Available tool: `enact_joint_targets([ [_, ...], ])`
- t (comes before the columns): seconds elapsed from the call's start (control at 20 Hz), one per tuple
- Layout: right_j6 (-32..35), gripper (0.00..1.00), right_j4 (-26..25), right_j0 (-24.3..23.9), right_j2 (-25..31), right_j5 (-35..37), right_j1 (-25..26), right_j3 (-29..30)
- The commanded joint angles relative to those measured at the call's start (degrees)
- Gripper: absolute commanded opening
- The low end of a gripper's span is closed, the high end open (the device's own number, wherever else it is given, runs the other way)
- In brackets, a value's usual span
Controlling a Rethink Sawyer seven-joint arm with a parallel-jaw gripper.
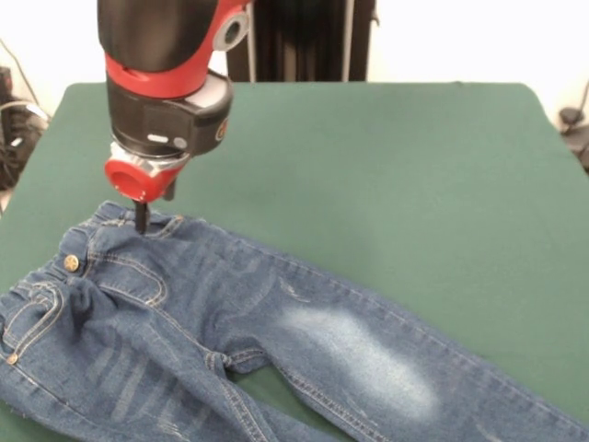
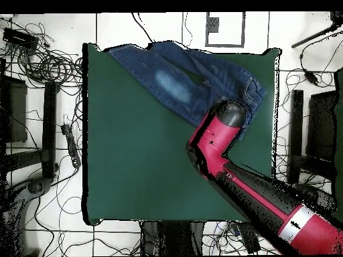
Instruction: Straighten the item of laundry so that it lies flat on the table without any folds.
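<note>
The item of laundry (image 1: 276,341), a small pair of blue jeans with a brass button and a pale thigh patch, lies spread on the green table (image 1: 386,166) at the lower left, waistband to the left, with wrinkles near the crotch and pockets. My gripper (image 1: 141,219) comes down at the waistband's far edge and touches the denim there. Whether it is open or shut does not show. In the overhead view the jeans (image 2: 174,77) lie along the table's (image 2: 134,154) top edge, and the arm's red and black head (image 2: 224,120) hides the gripper and part of the waistband.
In the overhead view one leg reaches the table's top edge near its left corner. Cables (image 2: 47,67) and dark stands (image 2: 50,127) lie on the floor around the table. The arm (image 2: 268,194) crosses the table's lower right corner.
</note>
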Motion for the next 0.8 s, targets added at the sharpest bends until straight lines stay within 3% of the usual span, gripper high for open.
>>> enact_joint_targets([
  [0.05,1.16,1.0,0.14,2.33,-5.95,6.23,5.6,1.69],
  [0.2,1.67,1.0,-2.1,2.56,-7.45,7.31,6.87,1.22],
  [0.4,5.28,1.0,-9.03,3.33,-11.08,10.58,10.59,-0.33],
  [0.8,8.42,1.0,-15.21,4.28,-14.7,13.75,13.78,-2.74],
])
